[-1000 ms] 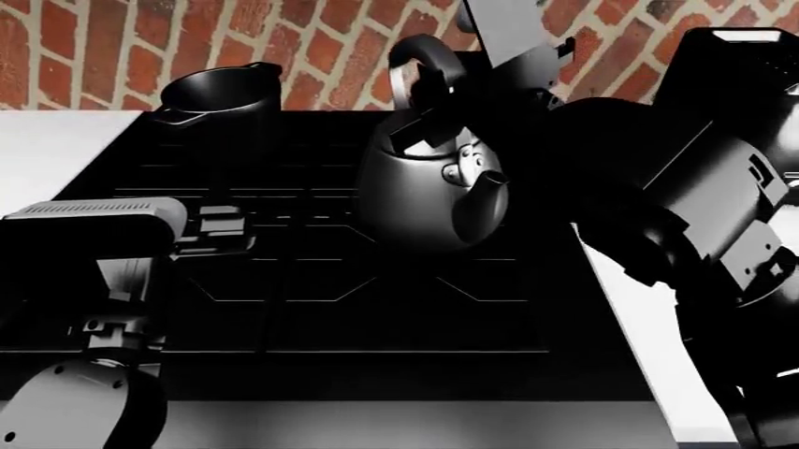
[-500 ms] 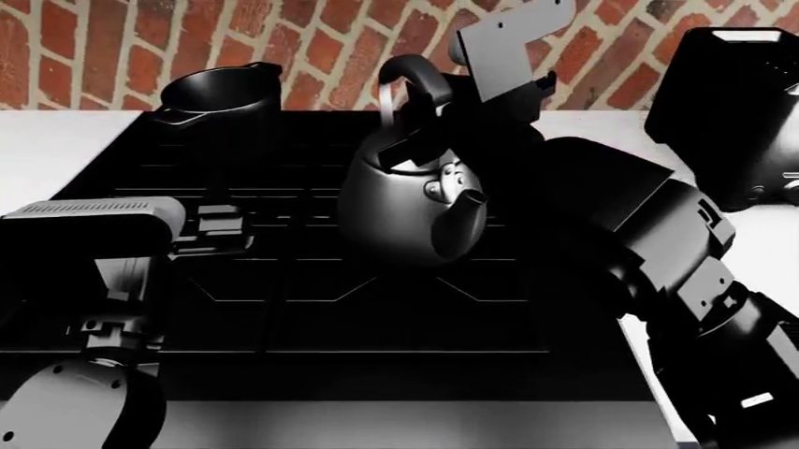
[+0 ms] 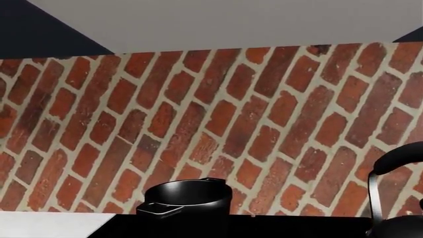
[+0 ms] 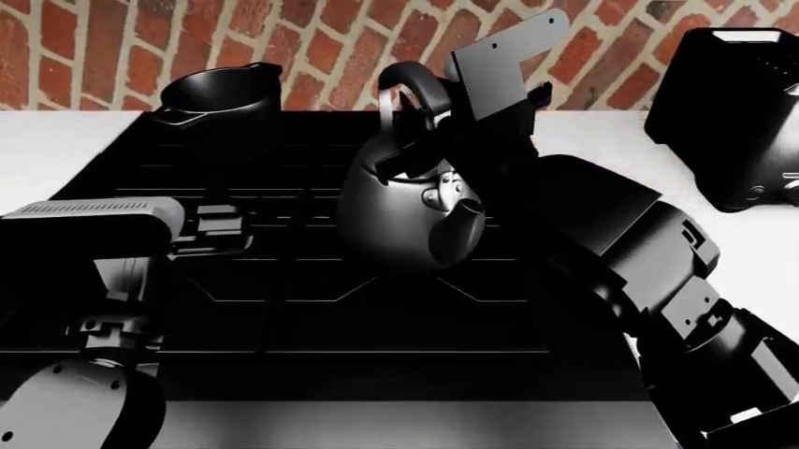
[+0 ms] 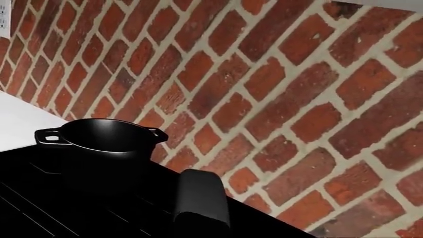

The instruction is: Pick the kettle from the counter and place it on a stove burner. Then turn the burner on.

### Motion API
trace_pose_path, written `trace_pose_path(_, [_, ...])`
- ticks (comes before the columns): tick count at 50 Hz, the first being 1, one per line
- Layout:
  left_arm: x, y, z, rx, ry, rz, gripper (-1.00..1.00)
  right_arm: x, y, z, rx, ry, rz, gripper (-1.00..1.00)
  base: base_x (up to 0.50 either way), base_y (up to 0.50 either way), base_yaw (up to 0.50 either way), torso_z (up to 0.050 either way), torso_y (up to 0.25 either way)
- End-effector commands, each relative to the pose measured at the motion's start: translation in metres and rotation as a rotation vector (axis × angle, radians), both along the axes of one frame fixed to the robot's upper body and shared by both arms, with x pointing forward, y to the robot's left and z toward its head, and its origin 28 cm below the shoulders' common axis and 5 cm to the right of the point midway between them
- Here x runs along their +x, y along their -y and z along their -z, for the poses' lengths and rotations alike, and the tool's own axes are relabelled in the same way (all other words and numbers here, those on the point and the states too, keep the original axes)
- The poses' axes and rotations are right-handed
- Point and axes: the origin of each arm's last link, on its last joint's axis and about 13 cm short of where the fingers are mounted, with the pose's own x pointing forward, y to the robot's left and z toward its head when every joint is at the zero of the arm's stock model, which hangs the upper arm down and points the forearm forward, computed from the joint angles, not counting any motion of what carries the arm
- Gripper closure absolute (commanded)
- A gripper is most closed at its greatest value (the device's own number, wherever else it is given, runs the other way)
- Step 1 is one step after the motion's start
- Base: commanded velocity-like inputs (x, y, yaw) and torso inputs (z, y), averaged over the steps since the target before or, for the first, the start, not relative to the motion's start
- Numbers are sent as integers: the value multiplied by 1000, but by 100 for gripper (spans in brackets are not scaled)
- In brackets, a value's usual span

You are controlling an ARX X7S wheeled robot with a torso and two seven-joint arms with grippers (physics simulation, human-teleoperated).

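Right end effector (image 4: 418, 154) fingertips lost against kettle (image 4: 399, 220) handle; grip unclear

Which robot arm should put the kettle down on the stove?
Probably the right. Its gripper is at the kettle's handle, seemingly carrying it tilted over the stove. The left gripper sits apart, holding nothing.

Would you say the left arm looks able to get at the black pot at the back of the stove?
Probably yes: the left gripper hovers over the stove, and only bare grates lie between it and the pot; the kettle stands off to the right.
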Motion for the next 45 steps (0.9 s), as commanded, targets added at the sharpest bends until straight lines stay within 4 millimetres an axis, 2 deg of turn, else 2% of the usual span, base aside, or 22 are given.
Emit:
trace_pose_path(1, [0,0,0,-1,-1,-1,-100,-8,-2,6,-30,-6,-24,-100,0,0,0,0,0])
trace_pose_path(16, [0,-1,-1,1,3,-5,-100,-32,3,-2,4,30,-36,-100,0,0,0,0,0])
trace_pose_path(21, [-1,0,-1,3,4,-2,-100,-46,4,-10,19,66,-38,-100,0,0,0,0,0])
trace_pose_path(40, [-2,0,-1,3,6,-2,-100,-70,7,-36,42,161,-44,-100,0,0,0,0,0])
trace_pose_path(45, [-2,0,-1,2,8,-3,-100,-84,12,-43,90,217,-34,-100,0,0,0,0,0])
